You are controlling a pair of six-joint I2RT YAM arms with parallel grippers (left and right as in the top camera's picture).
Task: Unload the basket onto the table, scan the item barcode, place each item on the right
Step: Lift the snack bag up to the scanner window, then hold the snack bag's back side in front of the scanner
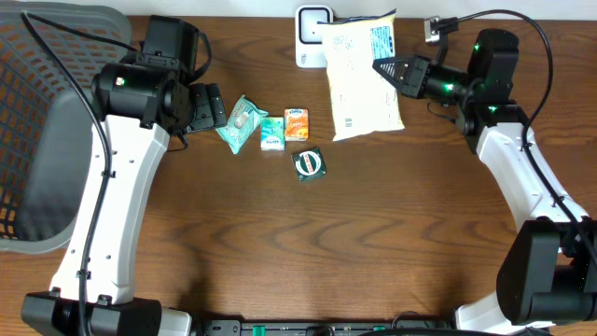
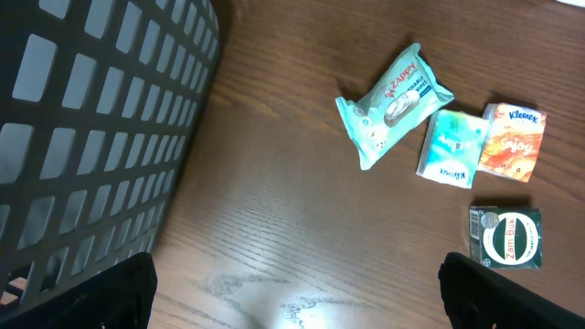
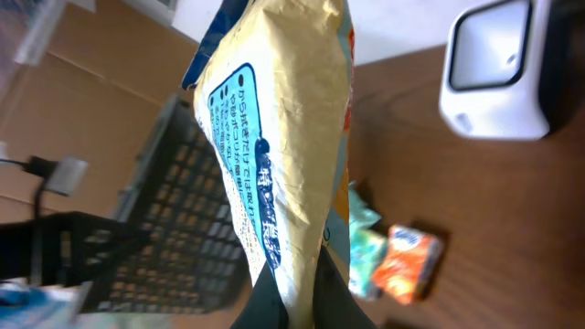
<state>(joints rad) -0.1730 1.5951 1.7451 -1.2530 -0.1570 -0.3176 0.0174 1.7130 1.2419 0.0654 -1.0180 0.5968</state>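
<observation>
A large cream bag of cleaning wipes with blue print hangs above the table at the back, held up by its right edge. My right gripper (image 1: 384,71) is shut on that edge; in the right wrist view the bag (image 3: 283,146) rises from between the pinched fingers (image 3: 297,306). Just behind the bag's left top corner stands the white barcode scanner (image 1: 312,35), also in the right wrist view (image 3: 494,68). My left gripper (image 2: 297,292) hovers open over bare wood left of the small items, holding nothing.
A grey mesh basket (image 1: 51,121) fills the far left. Left of the table's middle lie a teal wipes pack (image 1: 242,123), a teal tissue pack (image 1: 272,133), an orange Kleenex pack (image 1: 297,123) and a small green box (image 1: 309,163).
</observation>
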